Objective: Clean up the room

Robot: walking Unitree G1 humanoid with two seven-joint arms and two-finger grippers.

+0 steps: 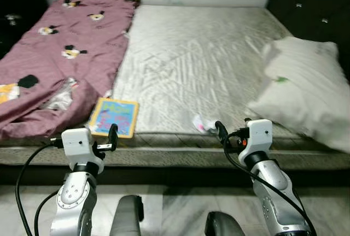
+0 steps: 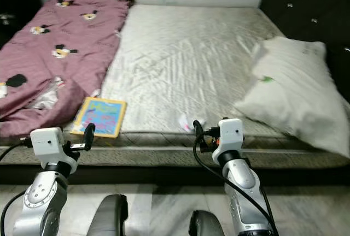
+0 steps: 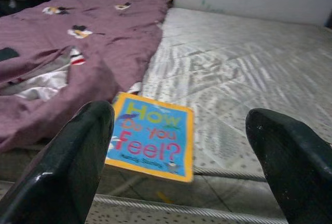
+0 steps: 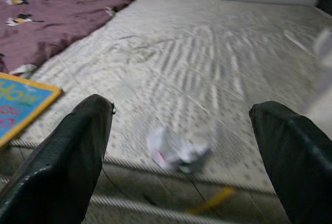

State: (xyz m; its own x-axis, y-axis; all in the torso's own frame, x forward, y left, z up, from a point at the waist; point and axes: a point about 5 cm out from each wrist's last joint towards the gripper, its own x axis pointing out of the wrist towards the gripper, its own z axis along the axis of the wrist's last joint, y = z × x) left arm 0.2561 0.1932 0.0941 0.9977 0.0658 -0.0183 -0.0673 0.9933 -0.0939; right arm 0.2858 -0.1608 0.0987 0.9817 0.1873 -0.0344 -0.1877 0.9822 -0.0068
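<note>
We stand at the foot of a bed [image 1: 197, 50] whose pale patterned mattress lies bare across its middle and right. Our left gripper [image 3: 181, 167] hangs just short of the mattress's near edge with its two black fingers [image 3: 67, 167] spread wide and nothing between them; it faces a children's book [image 1: 114, 117] with a blue cover and yellow border, titled "How Do You Feel?", lying flat at the near edge just beside a crumpled mauve blanket [image 1: 60, 50]. The blanket, printed with small cartoon figures, covers the left side of the bed up to the far wall. Our right gripper [image 4: 181, 162] is held at a like height near the edge, its fingers [image 4: 67, 162] equally far apart and empty; before it a small crumpled scrap of white and pink wrapper [image 1: 199, 123] rests on the mattress close to the edge. A large white pillow [image 1: 306, 91] lies on the right side, next to the dark tufted wall panel [image 1: 309, 6].
</note>
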